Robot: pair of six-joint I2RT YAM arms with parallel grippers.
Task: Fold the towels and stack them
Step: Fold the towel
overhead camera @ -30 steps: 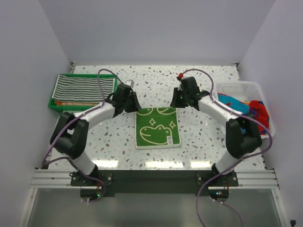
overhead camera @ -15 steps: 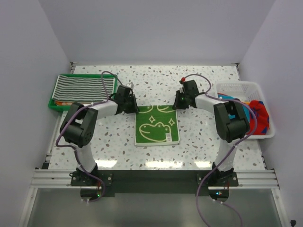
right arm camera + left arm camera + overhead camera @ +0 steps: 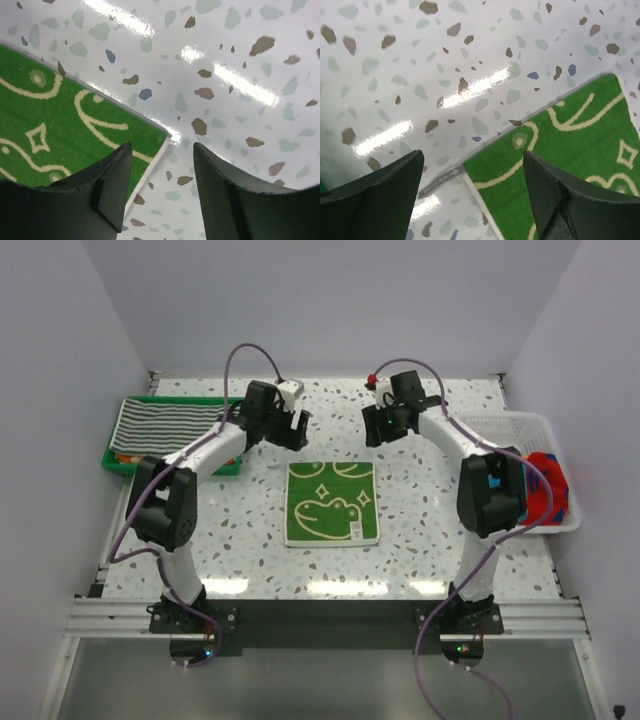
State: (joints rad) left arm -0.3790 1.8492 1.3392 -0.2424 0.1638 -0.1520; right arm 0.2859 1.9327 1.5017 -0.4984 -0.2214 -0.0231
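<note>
1. Surface (image 3: 250,540): speckled white, carries everything.
2. Tray (image 3: 110,458), far left: striped towel (image 3: 170,420) lies flat in it.
3. Basket (image 3: 500,424), far right: red towel (image 3: 548,480) and others heaped inside.
4. Green towel (image 3: 332,503): flat at centre, drawing up.
5. My left tool (image 3: 473,152): fingers apart, empty, by its far-left corner.
6. My right tool (image 3: 162,147): fingers apart, empty, by the far-right corner.
</note>
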